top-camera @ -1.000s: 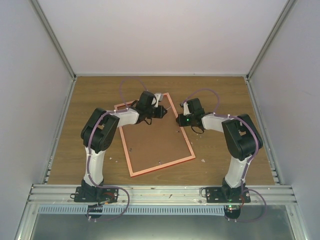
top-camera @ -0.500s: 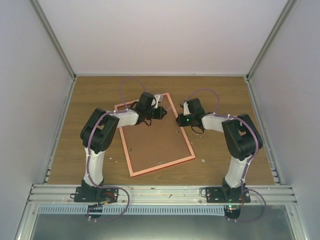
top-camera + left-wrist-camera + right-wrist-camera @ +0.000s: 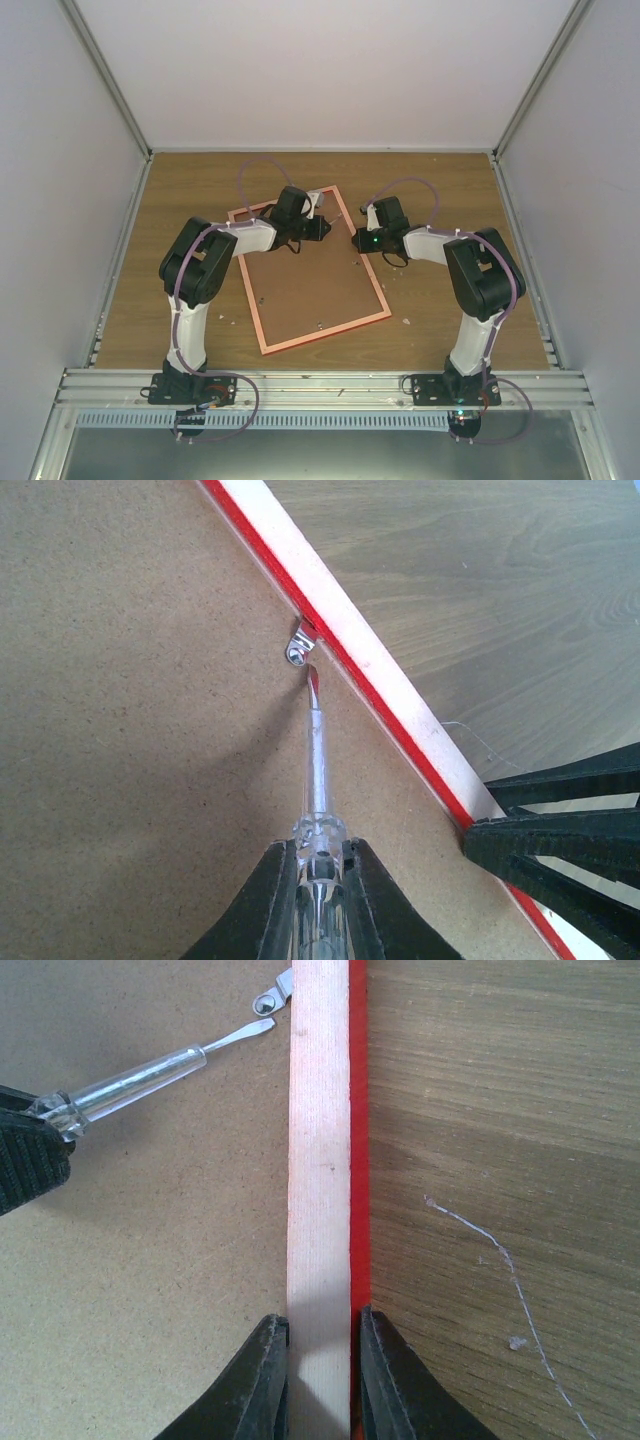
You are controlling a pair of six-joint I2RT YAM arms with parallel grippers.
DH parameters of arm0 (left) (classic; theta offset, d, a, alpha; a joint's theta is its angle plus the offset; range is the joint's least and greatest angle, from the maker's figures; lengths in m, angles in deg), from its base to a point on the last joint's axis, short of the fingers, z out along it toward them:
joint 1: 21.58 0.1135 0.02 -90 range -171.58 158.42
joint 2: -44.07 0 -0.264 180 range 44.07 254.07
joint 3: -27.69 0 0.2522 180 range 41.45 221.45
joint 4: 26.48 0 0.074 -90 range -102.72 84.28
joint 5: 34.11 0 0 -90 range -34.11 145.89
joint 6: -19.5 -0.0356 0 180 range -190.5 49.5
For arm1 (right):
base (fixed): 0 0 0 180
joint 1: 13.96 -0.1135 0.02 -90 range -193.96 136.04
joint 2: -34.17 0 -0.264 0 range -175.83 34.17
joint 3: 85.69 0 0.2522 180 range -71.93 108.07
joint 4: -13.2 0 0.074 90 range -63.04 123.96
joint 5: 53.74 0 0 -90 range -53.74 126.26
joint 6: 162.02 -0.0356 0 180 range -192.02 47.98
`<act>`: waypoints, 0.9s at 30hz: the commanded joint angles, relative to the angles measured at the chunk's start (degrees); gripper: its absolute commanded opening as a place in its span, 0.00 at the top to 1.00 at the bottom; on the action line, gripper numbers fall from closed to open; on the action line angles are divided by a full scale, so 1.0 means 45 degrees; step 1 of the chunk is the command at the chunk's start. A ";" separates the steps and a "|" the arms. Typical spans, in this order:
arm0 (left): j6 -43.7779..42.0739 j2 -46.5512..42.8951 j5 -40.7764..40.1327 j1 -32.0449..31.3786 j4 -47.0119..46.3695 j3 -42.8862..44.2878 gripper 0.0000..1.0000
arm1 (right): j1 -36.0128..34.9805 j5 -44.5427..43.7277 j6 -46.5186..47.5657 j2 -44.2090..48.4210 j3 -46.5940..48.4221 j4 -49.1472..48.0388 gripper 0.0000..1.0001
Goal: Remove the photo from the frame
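The frame [image 3: 325, 334] lies face down on the wooden table, thin red rim around a brown board back [image 3: 305, 290]. The photo is hidden under that board. My left gripper [image 3: 319, 865] is shut on a clear-handled screwdriver [image 3: 317, 760]. The tool's flat tip is just short of a small metal clip [image 3: 302, 645] on the board by the frame's right rail [image 3: 370, 660]. My right gripper [image 3: 322, 1350] is shut on that same rail [image 3: 320, 1160], one finger on the inner side and one on the red outer edge. From there the screwdriver [image 3: 150, 1075] and clip [image 3: 270, 998] show at upper left.
Small white crumbs [image 3: 408, 321] lie on the table right of the frame, and a thin white thread [image 3: 490, 1245] lies beside the rail. White walls enclose the table on three sides. A metal rail [image 3: 320, 385] carrying both arm bases runs along the near edge.
The left wrist has barely moved over the frame's far end. The right arm and the frame have not moved.
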 commanded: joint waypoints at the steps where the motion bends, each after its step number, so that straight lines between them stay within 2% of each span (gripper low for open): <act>1: -0.0167 -0.0192 0.0201 -0.0017 -0.0291 0.0156 1.00 | -0.0039 0.0669 0.0019 -0.0162 -0.0326 0.0487 0.90; 15: -0.0146 0.0566 0.0127 -0.0021 -0.0015 0.1004 1.00 | -0.0039 0.0715 0.0078 -0.0244 -0.0297 0.0522 0.90; 27: -0.0180 0.0406 -0.0096 -0.0017 0.0122 0.0603 1.00 | -0.0044 0.0682 0.0078 -0.0201 -0.0336 0.0485 0.90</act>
